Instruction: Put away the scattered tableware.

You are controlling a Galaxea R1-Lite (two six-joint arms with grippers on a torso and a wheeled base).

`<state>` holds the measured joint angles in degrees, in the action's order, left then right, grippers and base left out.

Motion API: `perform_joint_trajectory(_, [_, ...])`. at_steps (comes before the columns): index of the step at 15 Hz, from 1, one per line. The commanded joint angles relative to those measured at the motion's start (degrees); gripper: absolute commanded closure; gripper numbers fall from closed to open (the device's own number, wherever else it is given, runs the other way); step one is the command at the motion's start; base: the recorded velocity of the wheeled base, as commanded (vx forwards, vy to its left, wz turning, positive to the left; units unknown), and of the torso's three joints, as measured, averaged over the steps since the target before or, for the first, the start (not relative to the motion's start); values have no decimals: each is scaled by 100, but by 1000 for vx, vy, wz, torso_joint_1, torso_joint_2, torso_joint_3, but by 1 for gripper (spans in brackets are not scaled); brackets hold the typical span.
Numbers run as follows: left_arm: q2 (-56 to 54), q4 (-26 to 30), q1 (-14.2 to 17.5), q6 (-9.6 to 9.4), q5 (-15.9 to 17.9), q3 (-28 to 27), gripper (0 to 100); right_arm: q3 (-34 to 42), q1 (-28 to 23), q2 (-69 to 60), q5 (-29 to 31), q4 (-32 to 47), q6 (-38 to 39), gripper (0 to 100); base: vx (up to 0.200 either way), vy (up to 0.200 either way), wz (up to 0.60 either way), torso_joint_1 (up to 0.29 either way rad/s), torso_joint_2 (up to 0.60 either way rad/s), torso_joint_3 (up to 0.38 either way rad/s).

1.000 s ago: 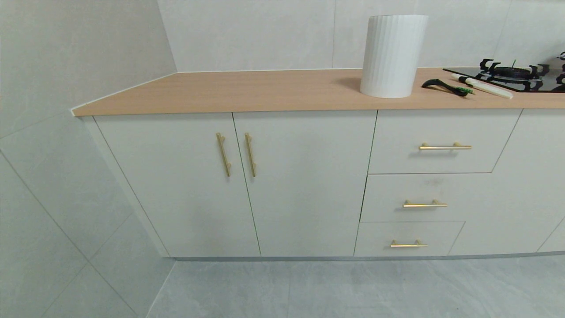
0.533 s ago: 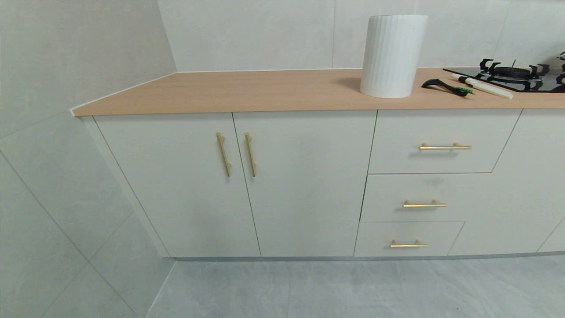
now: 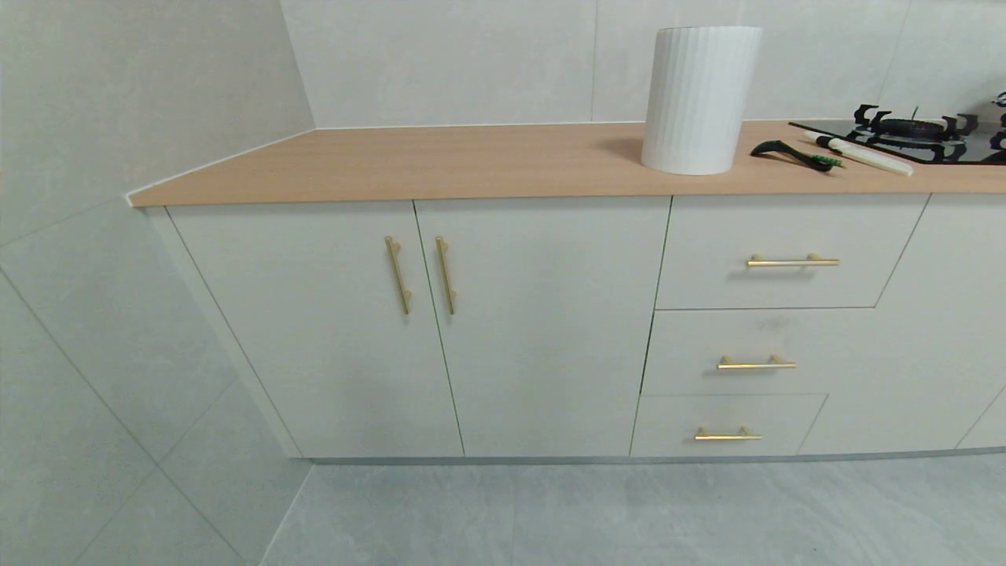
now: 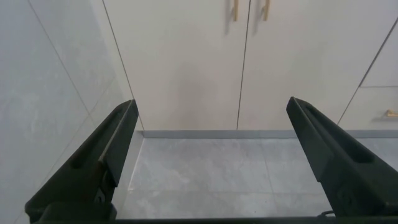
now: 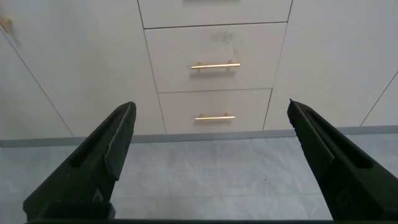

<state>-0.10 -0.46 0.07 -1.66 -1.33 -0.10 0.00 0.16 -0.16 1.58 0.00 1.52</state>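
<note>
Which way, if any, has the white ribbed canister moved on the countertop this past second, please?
No. The white ribbed canister stands where it was, beside the black utensil on the countertop.

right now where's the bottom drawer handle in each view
Head view: bottom drawer handle, lowest of three.
Left wrist view: bottom drawer handle cut off at the frame edge, just above the plinth.
Right wrist view: bottom drawer handle directly under the middle drawer handle.
Shared landmark: the grey plinth.

Countertop (image 3: pixel 440 161) with canister (image 3: pixel 698 98) (utensils (image 3: pixel 794 154) beside)
</note>
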Motion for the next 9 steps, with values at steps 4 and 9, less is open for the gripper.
perform_joint_trajectory(4, [10,2,1,-45,133,1,0,0,2,25,-9,0,-38,0,0,-50,0,1,2,1])
perform_joint_trajectory(9, [10,2,1,-45,256,1,0,0,2,25,-18,0,-38,0,0,-200,0,8,1,1])
